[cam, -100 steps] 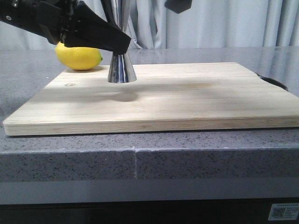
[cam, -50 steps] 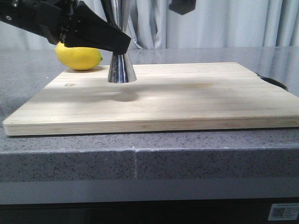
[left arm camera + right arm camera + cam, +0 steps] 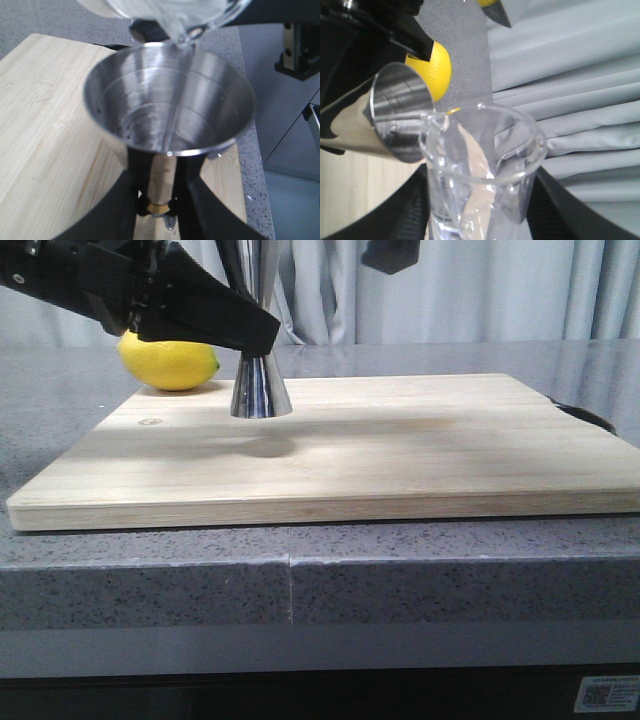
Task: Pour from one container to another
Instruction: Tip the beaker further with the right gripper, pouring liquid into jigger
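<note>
Still tilted — beaker over jigger

A grey speckled stone counter fills the foreground, with a vertical seam in its front face and a thick rounded front edge. Pale grey curtains hang in soft vertical folds behind its far edge. The light is even and soft, casting faint shadows. Below the counter runs a dark band.
</note>
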Available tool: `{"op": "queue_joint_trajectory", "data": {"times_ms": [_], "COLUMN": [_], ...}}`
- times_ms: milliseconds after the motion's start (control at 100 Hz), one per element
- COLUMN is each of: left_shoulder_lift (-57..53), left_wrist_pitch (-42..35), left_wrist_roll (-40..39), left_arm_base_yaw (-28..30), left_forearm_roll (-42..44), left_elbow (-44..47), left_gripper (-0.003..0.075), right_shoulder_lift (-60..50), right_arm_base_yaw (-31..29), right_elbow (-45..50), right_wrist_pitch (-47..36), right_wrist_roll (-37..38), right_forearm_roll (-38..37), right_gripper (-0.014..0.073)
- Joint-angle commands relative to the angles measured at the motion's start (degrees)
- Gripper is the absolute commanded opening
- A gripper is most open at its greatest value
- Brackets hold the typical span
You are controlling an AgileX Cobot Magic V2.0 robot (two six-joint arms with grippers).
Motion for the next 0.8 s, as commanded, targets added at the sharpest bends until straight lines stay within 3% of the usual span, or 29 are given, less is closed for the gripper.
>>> {"op": "queue_joint_trajectory", "data": {"times_ms": [0, 790], "left_shoulder_lift": [-3.0, -3.0], "left_wrist_pitch": [2.3, 2.3], "left_wrist_roll": [-0.3, -0.3], "left_arm_base_yaw": [-0.4, -0.4], "left_forearm_roll": [-4.2, -4.2], "left_elbow": [-1.8, -1.8], "left_gripper": [-0.001, -0.001], "right_shoulder_lift": [-2.3, -2.3], "right_arm_base_yaw": [0.1, 0.6], "right_elbow": [-2.2, -2.2], "right_wrist_pitch": [-0.3, 1.3], "right_wrist_roll": [-0.2, -0.2], "right_forearm_roll": [-1.2, -5.4], "right_gripper": [0.0216, 0.0216]}}
